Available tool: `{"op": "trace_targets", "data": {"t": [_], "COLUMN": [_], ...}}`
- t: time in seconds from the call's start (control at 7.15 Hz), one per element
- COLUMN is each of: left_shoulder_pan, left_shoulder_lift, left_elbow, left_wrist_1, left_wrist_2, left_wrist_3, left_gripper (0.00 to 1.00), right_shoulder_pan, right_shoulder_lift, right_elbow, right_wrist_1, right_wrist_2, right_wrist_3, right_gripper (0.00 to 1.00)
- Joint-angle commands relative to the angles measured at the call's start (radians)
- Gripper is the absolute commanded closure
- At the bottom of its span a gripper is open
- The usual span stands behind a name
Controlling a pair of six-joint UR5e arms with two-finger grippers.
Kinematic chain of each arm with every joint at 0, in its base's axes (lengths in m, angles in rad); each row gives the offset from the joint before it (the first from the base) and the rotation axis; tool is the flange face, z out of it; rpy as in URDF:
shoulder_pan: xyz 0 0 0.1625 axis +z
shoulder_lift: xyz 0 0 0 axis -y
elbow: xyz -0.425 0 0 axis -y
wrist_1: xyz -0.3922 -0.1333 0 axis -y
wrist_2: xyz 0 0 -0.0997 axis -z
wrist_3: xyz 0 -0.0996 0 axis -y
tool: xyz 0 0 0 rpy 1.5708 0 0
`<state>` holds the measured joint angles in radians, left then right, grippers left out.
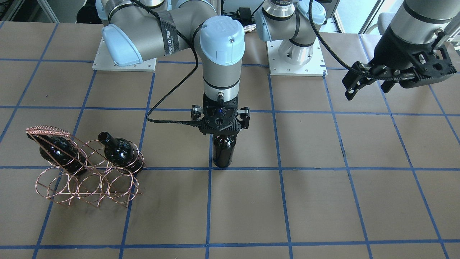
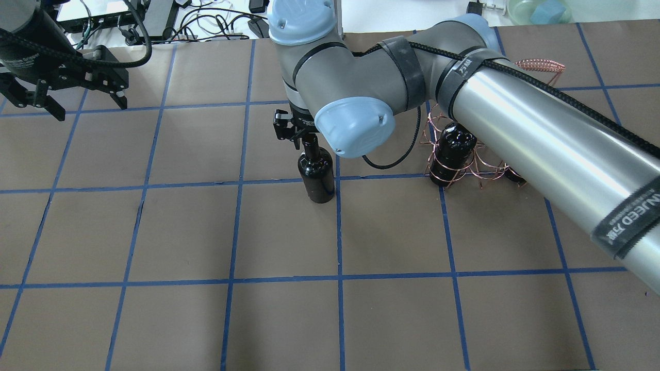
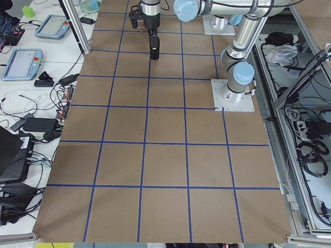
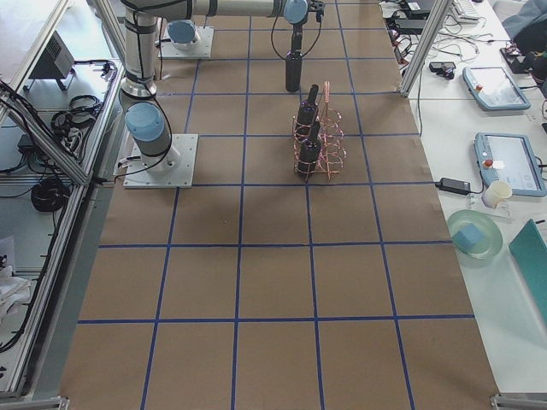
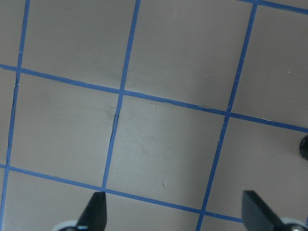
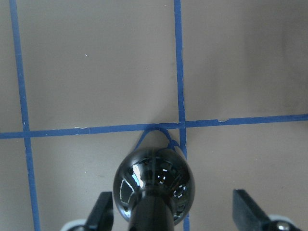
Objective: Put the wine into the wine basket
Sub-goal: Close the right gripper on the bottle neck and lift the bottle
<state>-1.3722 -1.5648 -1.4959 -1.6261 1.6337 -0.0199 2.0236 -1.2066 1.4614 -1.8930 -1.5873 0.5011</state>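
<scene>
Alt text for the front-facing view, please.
The right gripper sits over the neck of an upright black bottle mid-table. At the view's left, a copper wire basket holds two more bottles; the left gripper hangs at upper right.

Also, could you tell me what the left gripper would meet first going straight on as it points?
Probably the table: the left gripper has only bare surface ahead in its wrist view.
</scene>
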Motion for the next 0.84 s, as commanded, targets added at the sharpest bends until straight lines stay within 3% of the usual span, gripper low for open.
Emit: {"op": "trace_targets", "data": {"t": [0.0,0.56,0.7], "left_shoulder_pan": [0.001,0.001,0.001], "left_shoulder_lift": [0.002,0.003,0.003], "left_elbow": [-0.004,-0.009,-0.009], "left_wrist_1": [-0.001,-0.005,-0.003], "left_wrist_2": [0.0,0.0,0.0], "left_wrist_3": [0.0,0.0,0.0], "left_gripper": [0.0,0.0,0.0], "right_shoulder_pan": [0.006,0.015,0.015], "right_shoulder_lift": [-0.004,0.005,0.005], "right_elbow": [-0.004,-0.004,-0.007], "right_wrist_1": [0.0,0.006,0.008], "right_wrist_2": [0.001,0.01,0.012], "right_wrist_3": [0.011,0.013,0.013], "right_gripper": [0.19,0.23,0.39]}}
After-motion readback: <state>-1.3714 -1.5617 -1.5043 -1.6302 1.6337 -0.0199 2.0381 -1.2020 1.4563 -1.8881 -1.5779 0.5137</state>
